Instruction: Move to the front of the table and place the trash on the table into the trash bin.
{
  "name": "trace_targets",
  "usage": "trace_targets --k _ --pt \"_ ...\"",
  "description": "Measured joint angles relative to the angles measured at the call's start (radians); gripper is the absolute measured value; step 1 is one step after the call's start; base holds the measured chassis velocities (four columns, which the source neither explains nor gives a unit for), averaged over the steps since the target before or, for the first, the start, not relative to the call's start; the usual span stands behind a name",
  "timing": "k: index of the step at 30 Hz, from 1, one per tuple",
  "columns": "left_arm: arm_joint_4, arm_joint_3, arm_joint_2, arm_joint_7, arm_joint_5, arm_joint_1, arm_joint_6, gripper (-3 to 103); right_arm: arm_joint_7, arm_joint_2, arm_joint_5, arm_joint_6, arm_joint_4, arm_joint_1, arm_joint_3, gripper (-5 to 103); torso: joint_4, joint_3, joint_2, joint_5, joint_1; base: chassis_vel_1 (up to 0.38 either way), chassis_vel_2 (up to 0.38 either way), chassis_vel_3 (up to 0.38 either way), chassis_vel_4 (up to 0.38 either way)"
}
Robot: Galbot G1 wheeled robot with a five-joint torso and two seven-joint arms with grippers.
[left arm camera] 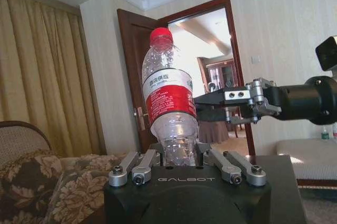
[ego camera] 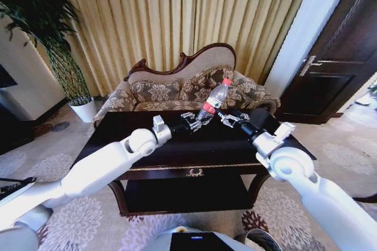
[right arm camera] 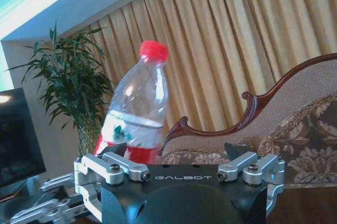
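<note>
Both arms out over the table [ego camera: 141, 145], dark and glossy, gold trim along its front edge. Left gripper [ego camera: 194, 120] clamped on the lower body of the bottle [ego camera: 213, 102], lifted clear of the tabletop and tilted, red cap uppermost, leaning toward the sofa [ego camera: 177, 89] behind. Seen from the left wrist, bottle [left arm camera: 169, 105] rising between the fingers [left arm camera: 142, 167], clear plastic with a red and white label, base tucked into the left gripper [left arm camera: 179, 167]. Right gripper [ego camera: 231, 119] just beside the bottle on the other side, jaws spread, tips close to the label yet apart from it; same gripper [left arm camera: 224, 107] reaching in from the side in the left wrist view. From the right wrist, bottle [right arm camera: 138, 109] ahead of the open right gripper [right arm camera: 179, 174], curtain [right arm camera: 221, 50] and plant [right arm camera: 68, 87] behind. Door [ego camera: 341, 45] open at the right of the room.
</note>
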Motion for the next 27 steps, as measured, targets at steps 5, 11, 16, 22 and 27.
trace_targets --k 5,11,16,22,27 --pt "-0.002 -0.025 0.029 0.023 0.001 0.017 -0.005 30 0.000 0.002 -0.003 0.002 -0.003 -0.003 0.004 100 0.0002 0.000 0.000 0.0000 0.000 0.000 0.000 0.000 0.000" --pt "-0.001 -0.039 0.040 0.031 0.002 0.026 -0.008 30 0.001 0.001 -0.003 0.003 0.005 -0.004 0.004 100 0.0001 0.000 0.000 -0.0001 0.000 0.000 0.000 0.000 0.000" --pt "0.010 -0.035 0.029 0.037 0.002 0.020 -0.009 30 0.001 0.000 -0.003 0.003 0.017 -0.004 0.004 100 0.0001 0.000 0.000 0.0000 0.000 0.000 0.000 0.000 0.000" --pt "0.045 -0.019 0.005 0.037 0.005 -0.003 -0.010 30 0.001 -0.004 0.000 0.003 0.040 -0.015 0.018 100 -0.0001 0.000 0.000 0.0000 0.000 0.000 0.000 0.000 0.000" --pt "0.057 -0.010 -0.003 0.037 0.005 -0.014 -0.013 30 0.001 -0.005 0.004 0.003 0.059 -0.017 0.021 100 0.0001 0.000 0.000 0.0000 0.000 0.000 0.000 0.000 0.000"
